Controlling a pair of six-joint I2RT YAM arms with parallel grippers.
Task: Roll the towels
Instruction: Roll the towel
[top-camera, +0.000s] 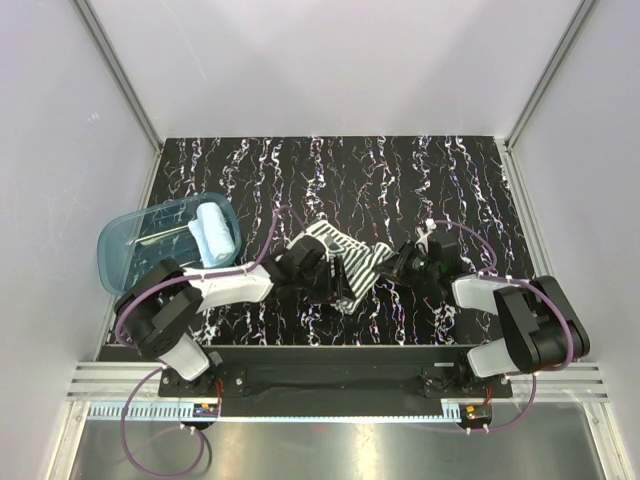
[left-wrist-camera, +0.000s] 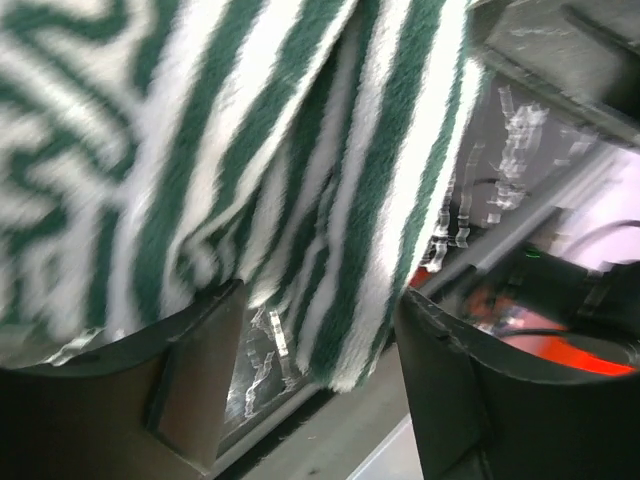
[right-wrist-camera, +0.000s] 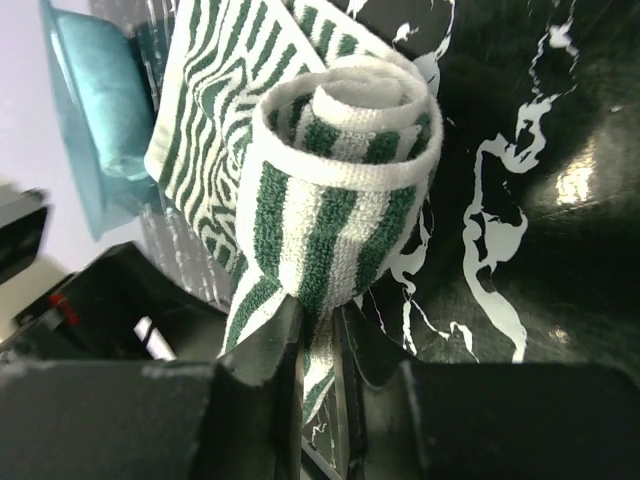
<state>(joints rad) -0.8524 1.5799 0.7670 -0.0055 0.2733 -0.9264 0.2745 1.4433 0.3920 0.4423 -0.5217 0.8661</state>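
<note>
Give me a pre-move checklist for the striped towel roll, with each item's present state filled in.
1. Right gripper pinching the green-and-white striped towel: ok, shut on the cloth just below the roll.
2. Left gripper open: ok, jaws apart, striped cloth hanging between them.
3. Left gripper's fingers free of the cloth: cannot tell.
4. Striped towel fully rolled: not ok, a flat part lies unrolled.
5. Rolled light blue towel inside the translucent blue plastic tub: ok.
</note>
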